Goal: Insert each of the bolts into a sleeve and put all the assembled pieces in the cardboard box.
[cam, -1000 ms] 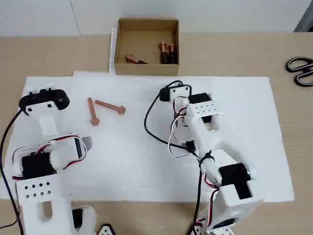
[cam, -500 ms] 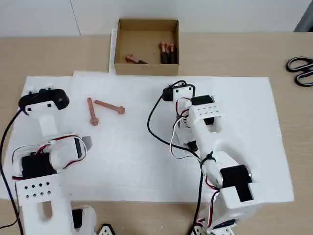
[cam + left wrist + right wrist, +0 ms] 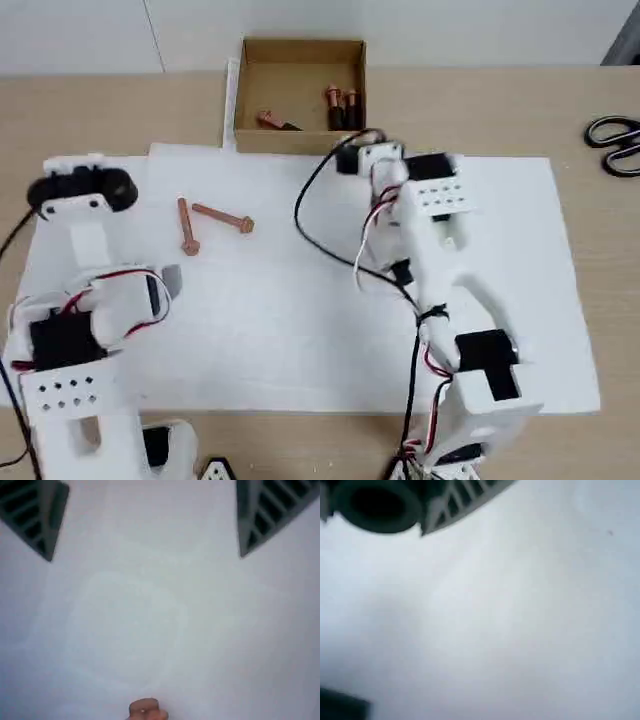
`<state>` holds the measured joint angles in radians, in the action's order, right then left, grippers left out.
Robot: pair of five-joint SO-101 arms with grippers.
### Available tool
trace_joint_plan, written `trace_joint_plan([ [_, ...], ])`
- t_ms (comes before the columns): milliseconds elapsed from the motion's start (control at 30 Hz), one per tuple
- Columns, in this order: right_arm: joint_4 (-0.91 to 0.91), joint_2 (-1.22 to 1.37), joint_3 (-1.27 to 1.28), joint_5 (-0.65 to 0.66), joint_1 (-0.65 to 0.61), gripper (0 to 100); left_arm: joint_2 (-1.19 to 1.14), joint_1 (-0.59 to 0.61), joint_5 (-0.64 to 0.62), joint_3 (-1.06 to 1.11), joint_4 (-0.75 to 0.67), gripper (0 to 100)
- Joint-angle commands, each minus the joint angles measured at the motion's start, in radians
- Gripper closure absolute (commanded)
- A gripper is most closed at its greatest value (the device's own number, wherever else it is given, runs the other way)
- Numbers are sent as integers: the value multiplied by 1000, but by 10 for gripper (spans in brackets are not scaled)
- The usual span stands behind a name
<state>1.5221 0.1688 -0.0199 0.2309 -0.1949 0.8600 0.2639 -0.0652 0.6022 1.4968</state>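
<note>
When starting at the left gripper (image 3: 145, 555), find it spread wide, dark ribbed fingers (image 3: 35, 510) far apart, nothing between them. Hangs above the white sheet (image 3: 300, 330), well left of the cardboard box (image 3: 290, 142), on the arms' side of it. Cannot tell the right gripper's (image 3: 362, 158) opening or any load; sits well in front of the box and to its right, a dark hollow cylinder (image 3: 377, 505) close against it.

Count two loose copper bolts on the sheet, in front of the box and to its left. First bolt (image 3: 186, 226): long axis running toward and away from the box, head at the end away from the box. Second bolt (image 3: 224, 217), just right of the first: crosswise, slightly slanted, head to the right.

Count three assembled pieces (image 3: 333, 110) inside the box: one lying near its left front corner, copper head pointing left; two side by side by its right wall, heads toward the far wall, dark sleeves toward the front.

Beyond that, a light wooden table (image 3: 500, 110) under sheet and box, one pair of scissors (image 3: 615, 145) far right of the box, a black cable (image 3: 305, 250) looping over the sheet, a pale wall (image 3: 420, 30) behind the box.
</note>
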Motion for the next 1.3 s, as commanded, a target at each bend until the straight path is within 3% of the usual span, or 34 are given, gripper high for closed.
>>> trace_joint_plan([
  [0,33,-18,-78,18,56,994,-157,-2,15,-173,35,775],
  [300,33,-18,-78,17,70,994,-810,-14,-9,-622,64,776],
  [567,33,-18,-78,14,70,994,-1257,-68,-23,-878,64,776],
  [933,35,-18,-78,12,71,994,-1629,-66,-23,-1210,71,935],
  [1133,35,-18,-78,12,76,994,-1732,-66,-23,-1254,71,936],
  [1267,35,-18,-78,12,76,994,-1735,-64,-23,-1259,71,998],
])
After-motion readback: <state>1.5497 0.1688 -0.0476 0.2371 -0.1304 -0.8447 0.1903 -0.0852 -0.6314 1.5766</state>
